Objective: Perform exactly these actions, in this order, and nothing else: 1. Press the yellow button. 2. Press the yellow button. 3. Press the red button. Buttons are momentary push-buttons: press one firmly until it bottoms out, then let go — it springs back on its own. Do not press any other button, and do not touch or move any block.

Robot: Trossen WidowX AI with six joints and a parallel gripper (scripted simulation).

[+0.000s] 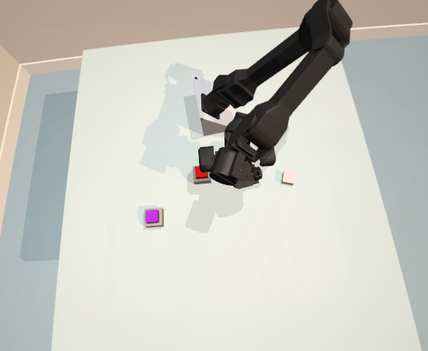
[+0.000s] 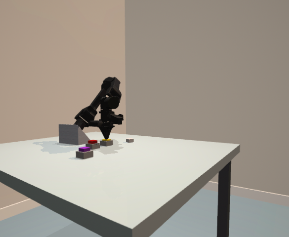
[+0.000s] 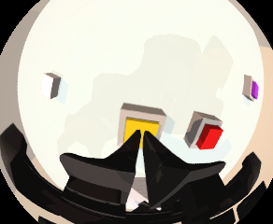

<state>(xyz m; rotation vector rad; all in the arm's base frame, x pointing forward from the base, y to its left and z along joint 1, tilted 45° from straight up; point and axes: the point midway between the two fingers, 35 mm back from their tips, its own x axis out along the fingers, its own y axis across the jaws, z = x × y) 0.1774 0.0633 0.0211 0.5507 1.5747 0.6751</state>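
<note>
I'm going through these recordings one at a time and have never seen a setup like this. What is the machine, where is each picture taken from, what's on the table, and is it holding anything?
It is a single black robot arm ending in a pincer. One picture looks down from above, one from the side across the room, and the round one from a camera on the wrist, just behind the pincer. On the white table sit three push-buttons on grey bases: a yellow button, a red button and a purple button, along with a small pale block and a grey wedge-shaped block. The pincer is shut, holds nothing, and its tip is down at the yellow button.
</note>
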